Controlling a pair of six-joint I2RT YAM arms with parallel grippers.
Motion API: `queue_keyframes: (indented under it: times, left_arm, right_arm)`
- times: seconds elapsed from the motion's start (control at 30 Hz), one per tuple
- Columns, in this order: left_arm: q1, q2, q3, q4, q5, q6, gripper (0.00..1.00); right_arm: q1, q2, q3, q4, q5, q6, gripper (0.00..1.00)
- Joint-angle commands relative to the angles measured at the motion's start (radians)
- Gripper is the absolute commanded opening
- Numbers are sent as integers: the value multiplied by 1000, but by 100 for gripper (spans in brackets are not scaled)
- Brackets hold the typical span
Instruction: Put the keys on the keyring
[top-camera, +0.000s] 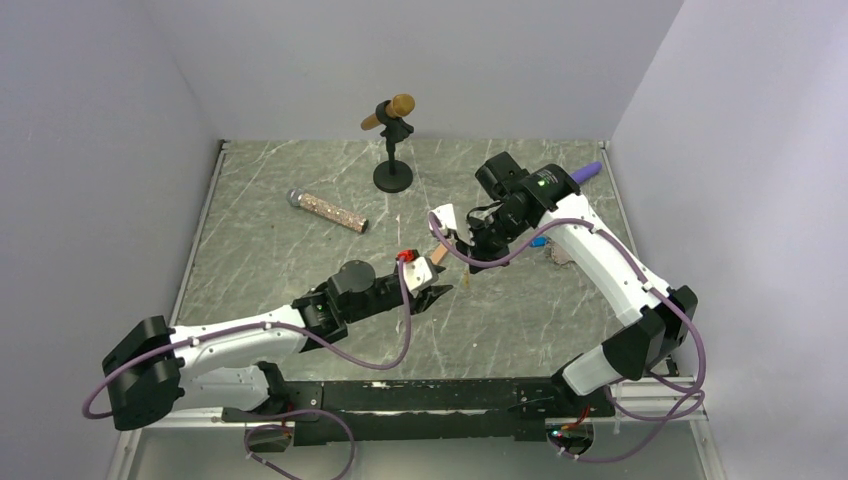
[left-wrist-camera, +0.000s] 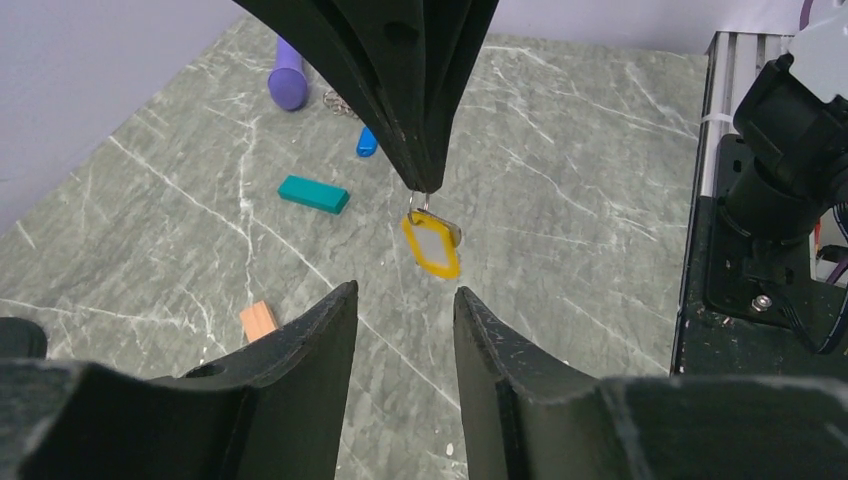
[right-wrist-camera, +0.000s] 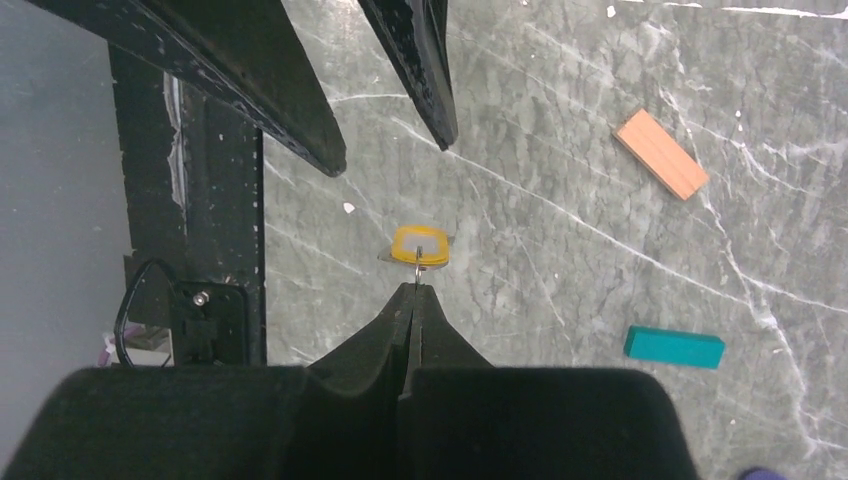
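My right gripper (right-wrist-camera: 415, 290) is shut on the small metal loop of a yellow-tagged key (right-wrist-camera: 418, 247). The key (left-wrist-camera: 432, 245) hangs below the gripper's tip, above the table. My left gripper (left-wrist-camera: 405, 290) is open just short of the key, fingers either side of its line, with nothing between them. A blue-tagged key (left-wrist-camera: 367, 141) lies beside a small heap of fine chain toward the right side of the table. A small red piece (top-camera: 405, 255) shows by my left wrist. It is not the keyring's fob. In the top view the two grippers meet at mid-table.
A teal block (left-wrist-camera: 313, 194) and a salmon-orange block (left-wrist-camera: 259, 320) lie on the marble table. A purple stick (left-wrist-camera: 288, 75) lies at the far right wall. A microphone stand (top-camera: 392, 140) and a glittery microphone (top-camera: 328, 211) sit at the back left.
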Motion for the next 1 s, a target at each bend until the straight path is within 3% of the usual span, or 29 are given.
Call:
queue_keyframes:
  times: [0.0,0.3,0.97]
  left_arm:
    - [-8,22,38,114,29,-23,44]
    - [-10,58,29,196,12,-49,42]
    - [-10,91,42,210,81,-59,24]
  right_arm:
    - [5,3,31,-19,-46,-2,0]
    - [4,5,43,-24,-98,-7,0]
    - [5,-10,39,-12,-136,-14,0]
